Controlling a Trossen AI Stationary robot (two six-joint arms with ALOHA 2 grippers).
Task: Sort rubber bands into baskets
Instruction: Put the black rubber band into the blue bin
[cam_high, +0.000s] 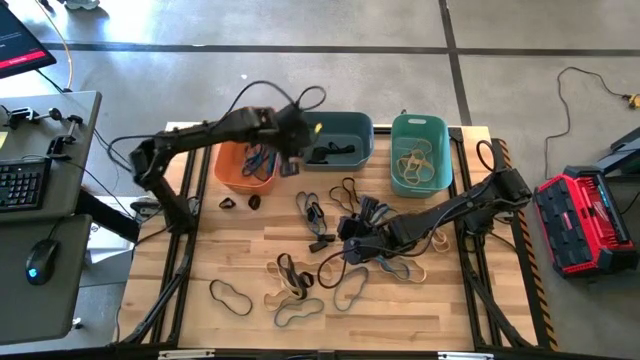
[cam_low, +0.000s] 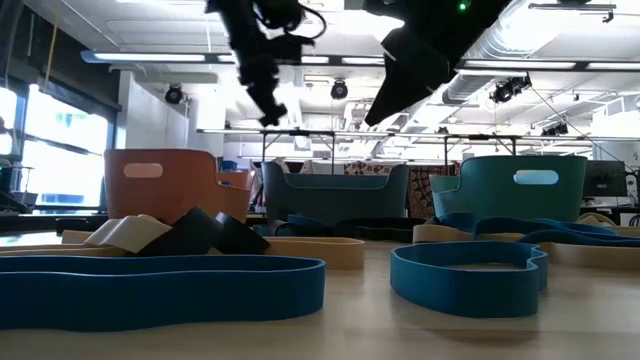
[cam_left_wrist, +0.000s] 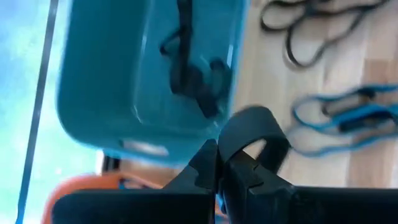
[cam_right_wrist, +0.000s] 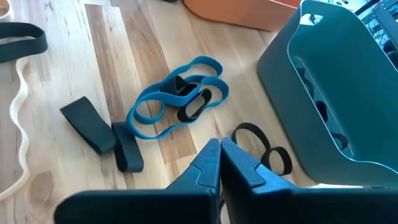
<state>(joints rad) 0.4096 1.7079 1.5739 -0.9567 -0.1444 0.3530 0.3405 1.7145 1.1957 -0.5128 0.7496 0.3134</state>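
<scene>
Three baskets stand at the table's far side: orange (cam_high: 232, 176), slate (cam_high: 345, 122) with black bands inside, and teal (cam_high: 421, 124) with tan bands. My left gripper (cam_left_wrist: 217, 152) (cam_high: 291, 158) hangs high above the gap between the orange and slate baskets, shut on a black rubber band (cam_left_wrist: 256, 127). My right gripper (cam_right_wrist: 219, 148) is shut and holds nothing. It hovers over the table's middle (cam_high: 352, 240), near blue rubber bands (cam_right_wrist: 177, 99) and black rubber bands (cam_right_wrist: 102, 134) lying flat on the wood. My left gripper pinches the black band between its two fingertips at one end of its loop (cam_left_wrist: 229, 142). The fingers slant downward. The rest of the loop bulges out past the tips, lifted clear of the table above the slate basket's edge.
Loose blue, black and tan bands (cam_high: 300, 282) lie scattered over the table's middle and near part; in the low view they lie close in front (cam_low: 160, 285). A desk with keyboard and mouse (cam_high: 30, 185) stands left of the table, a red case (cam_high: 585, 220) right.
</scene>
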